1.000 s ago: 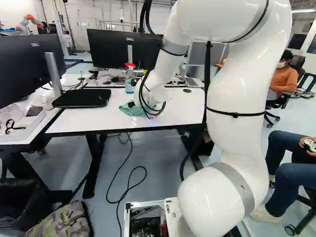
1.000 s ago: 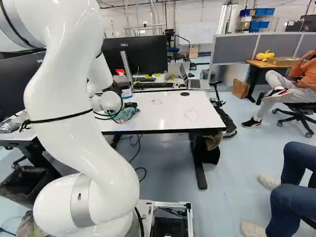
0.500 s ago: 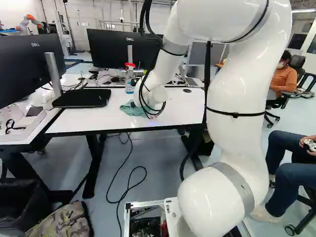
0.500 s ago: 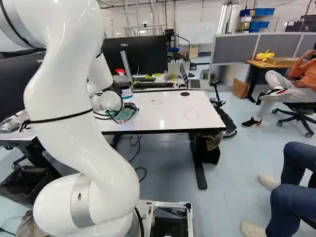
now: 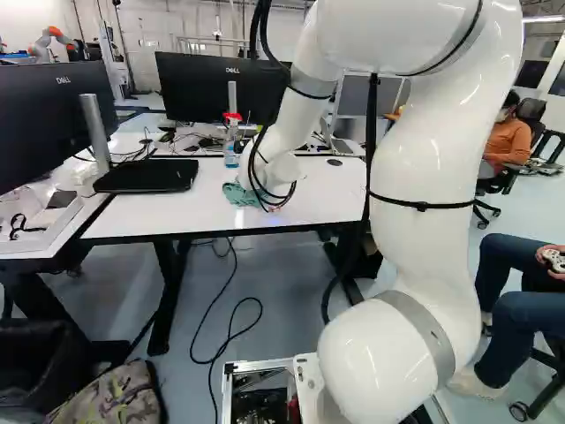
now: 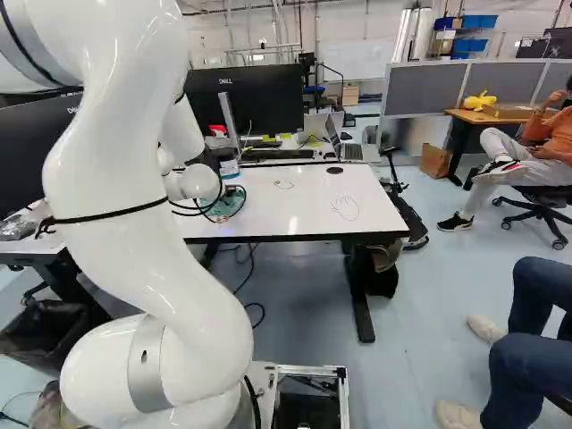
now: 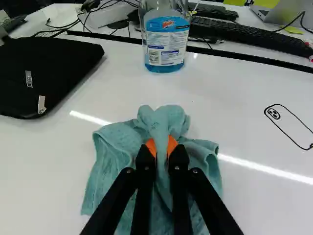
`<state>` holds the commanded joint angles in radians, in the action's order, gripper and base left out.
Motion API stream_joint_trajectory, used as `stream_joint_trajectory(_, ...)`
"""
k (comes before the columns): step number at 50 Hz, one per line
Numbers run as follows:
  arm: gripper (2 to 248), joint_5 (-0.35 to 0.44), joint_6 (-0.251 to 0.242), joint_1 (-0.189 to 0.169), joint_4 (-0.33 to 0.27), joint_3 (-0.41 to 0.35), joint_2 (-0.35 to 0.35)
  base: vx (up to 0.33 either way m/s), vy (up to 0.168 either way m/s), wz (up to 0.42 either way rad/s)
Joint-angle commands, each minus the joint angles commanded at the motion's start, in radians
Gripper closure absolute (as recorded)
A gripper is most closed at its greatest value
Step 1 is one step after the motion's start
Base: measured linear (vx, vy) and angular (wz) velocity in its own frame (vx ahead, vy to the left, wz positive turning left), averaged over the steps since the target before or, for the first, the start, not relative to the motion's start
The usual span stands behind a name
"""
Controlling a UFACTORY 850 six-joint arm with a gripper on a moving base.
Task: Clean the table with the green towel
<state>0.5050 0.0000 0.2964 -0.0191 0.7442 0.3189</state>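
At the arm's far end, the gripper (image 5: 274, 208) is mostly hidden behind the wrist and cables in the left base view. The wrist view shows the gripper (image 7: 162, 147) shut on the green towel (image 7: 117, 147), a raised fold pinched between its orange pads. The rest of the towel spreads around the fingers on the white table (image 7: 259, 196). Black line drawings mark the tabletop: a phone outline (image 7: 288, 126) beside the towel, and a hand outline (image 6: 345, 207) farther along in the right base view.
A spray bottle of blue liquid (image 7: 165, 41) stands just beyond the towel. A black case (image 7: 44, 73) lies to one side, with a monitor stand beside it. Behind are a keyboard (image 7: 244, 35), cables and a monitor (image 5: 221, 88). Another robot (image 5: 51, 40) stands far back.
The gripper has closed on the towel, whose cloth has drawn inward and bunched up around the fingers. The arm has hardly shifted, and the base has stayed put.
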Motion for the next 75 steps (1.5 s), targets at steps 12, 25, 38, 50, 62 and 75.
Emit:
stream_joint_trajectory(12, 207, 0.000, 0.000, -0.004, 0.000, -0.002, -0.022, 0.000, 0.000, 0.000)
stream_joint_trajectory(25, 207, 0.000, 0.000, -0.039, 0.000, 0.009, -0.041, 0.000, 0.000, 0.000)
stream_joint_trajectory(38, 207, 0.005, 0.000, -0.081, 0.000, 0.012, -0.068, 0.000, 0.000, 0.000)
stream_joint_trajectory(50, 207, 0.005, 0.000, -0.119, 0.000, 0.012, -0.092, 0.000, 0.000, 0.000)
stream_joint_trajectory(62, 207, 0.005, 0.000, -0.156, 0.000, 0.021, -0.084, 0.000, 0.000, 0.000)
stream_joint_trajectory(75, 207, 0.005, 0.000, -0.197, 0.000, 0.040, -0.068, 0.000, 0.000, 0.000)
